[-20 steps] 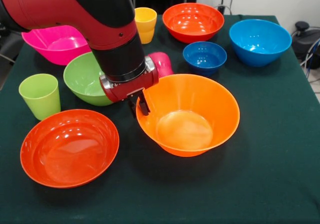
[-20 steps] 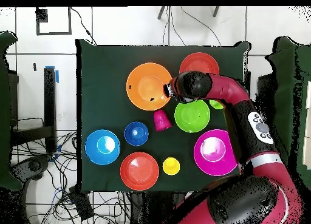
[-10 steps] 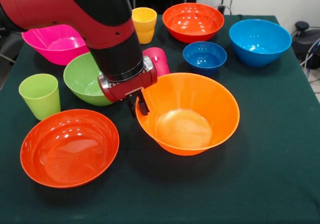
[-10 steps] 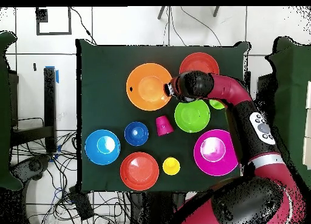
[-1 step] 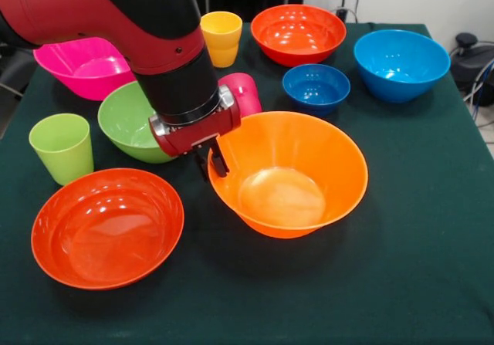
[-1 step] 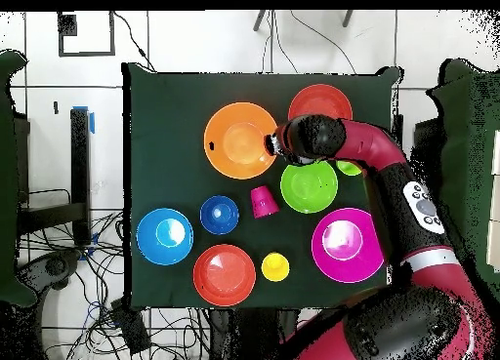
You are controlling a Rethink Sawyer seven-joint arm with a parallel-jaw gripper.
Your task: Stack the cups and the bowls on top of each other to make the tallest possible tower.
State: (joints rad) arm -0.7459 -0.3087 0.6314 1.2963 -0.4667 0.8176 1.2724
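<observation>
The big orange bowl [image 5: 287, 174] is being gripped at its rim, one finger inside and one outside, by the nearly closed pincer [image 5: 212, 160], presumably for lifting. It is sitting mid-surface [image 5: 432, 252] beside the green bowl [image 5: 130, 121]; no tower is being built yet.

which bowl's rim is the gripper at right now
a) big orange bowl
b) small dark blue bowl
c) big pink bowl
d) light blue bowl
a: the gripper sits at the rim of the big orange bowl, far from the pink and blue ones.
</observation>
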